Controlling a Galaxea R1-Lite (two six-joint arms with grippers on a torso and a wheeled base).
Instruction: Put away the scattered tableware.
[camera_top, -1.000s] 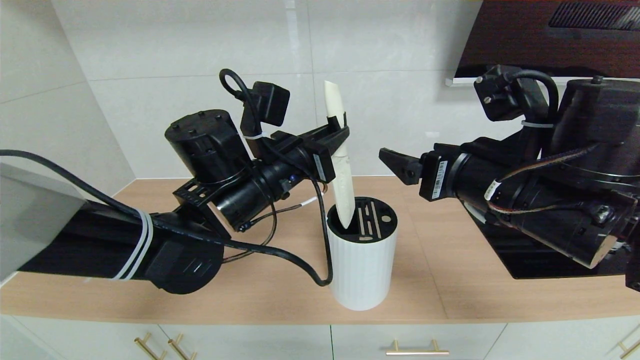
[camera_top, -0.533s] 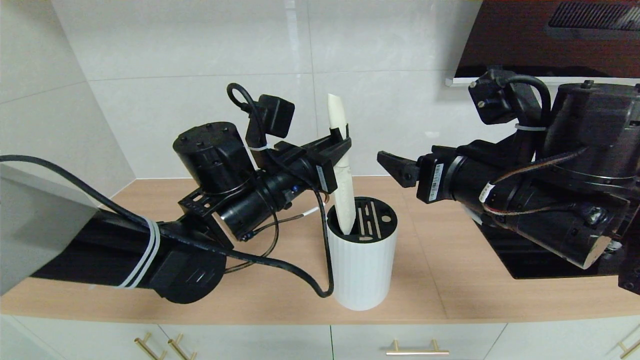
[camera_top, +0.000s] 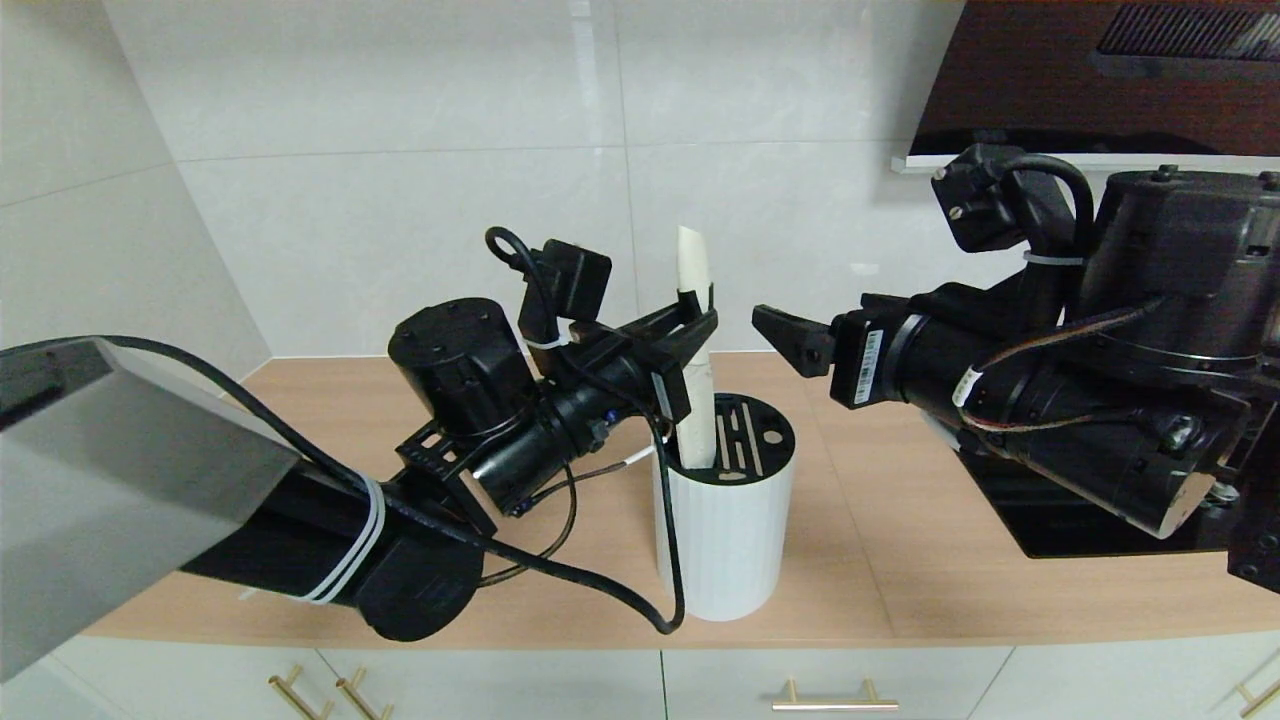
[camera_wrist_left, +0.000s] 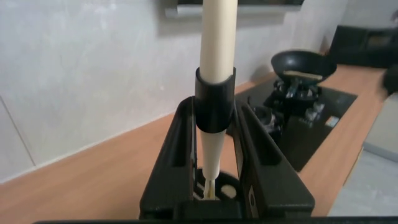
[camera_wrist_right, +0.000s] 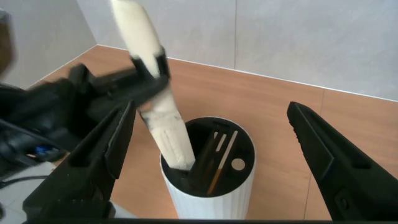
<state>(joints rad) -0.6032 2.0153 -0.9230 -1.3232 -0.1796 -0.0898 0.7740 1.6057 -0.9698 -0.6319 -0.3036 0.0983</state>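
Standing on the bench (camera_top: 880, 560), one white slotted holder (camera_top: 725, 540) has one cream knife (camera_top: 693, 265) partly down a slot, its handle clamped in the left gripper (camera_top: 695, 335) jaws. The right gripper (camera_top: 790, 338) hovers near, jaws wide apart, empty.

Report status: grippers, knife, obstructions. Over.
Left gripper shut on cream knife. Knife tip in white holder slot, handle high. Right gripper open, apart from holder; nothing blocking.

A light wooden counter (camera_top: 880, 560) runs along the tiled wall. A white ribbed holder (camera_top: 725, 540) with a black slotted top stands upright on it, near the front edge. To the holder's right, a black cooktop (camera_top: 1060, 520) is set in the counter.
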